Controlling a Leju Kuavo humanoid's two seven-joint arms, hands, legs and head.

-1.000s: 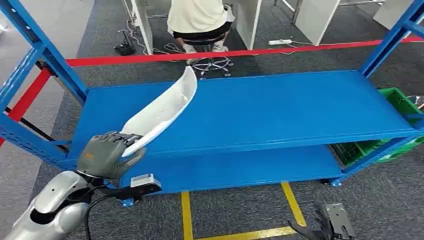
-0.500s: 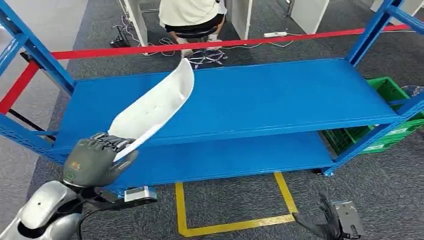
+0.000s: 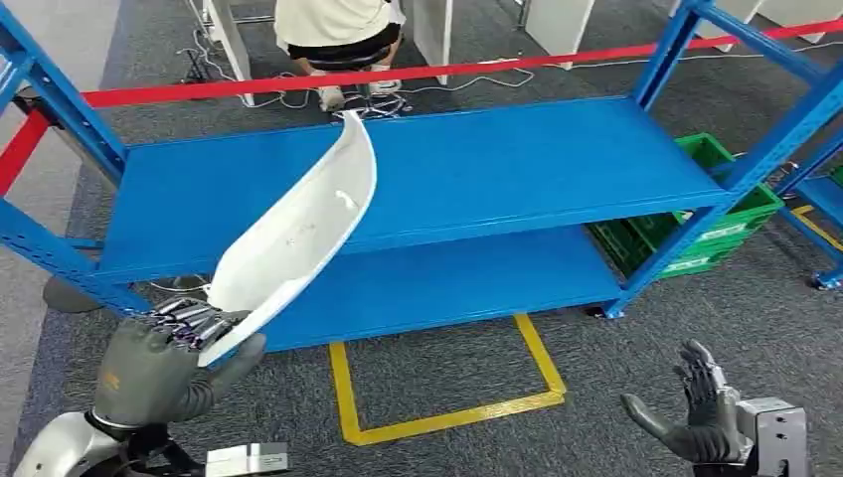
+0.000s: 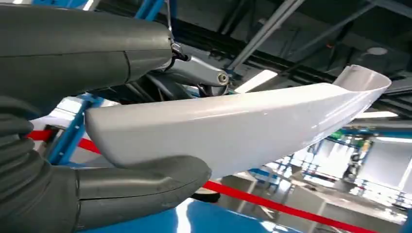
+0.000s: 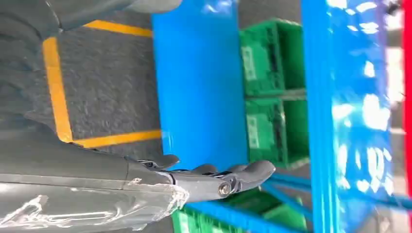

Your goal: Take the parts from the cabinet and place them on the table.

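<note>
- Left hand (image 3: pixel 159 363) grips the lower end of a long white curved part (image 3: pixel 298 224), thumb under it and fingers (image 3: pixel 189 318) over its edge; in the left wrist view the thumb (image 4: pixel 141 187) presses the underside of the part (image 4: pixel 243 126).
- From the hand the part slants up and away, in front of the blue rack (image 3: pixel 477 164); its far tip rises past the back edge of the upper shelf. Whether it touches the shelf cannot be told.
- Right hand (image 3: pixel 696 417) hangs low at the right, above the grey carpet (image 3: pixel 447 368), fingers spread and holding nothing; the right wrist view shows its fingers (image 5: pixel 233 177) stretched out loosely with the rack's blue shelves beyond them.
- Yellow tape (image 3: pixel 437 412) marks a rectangle on the carpet just in front of the rack's lower shelf.
- Green crates (image 3: pixel 711 214) sit on the floor beside the rack's right end.
- Behind the rack runs a red barrier tape, and beyond it a person (image 3: pixel 333 30) sits on a wheeled stool with their back turned.
</note>
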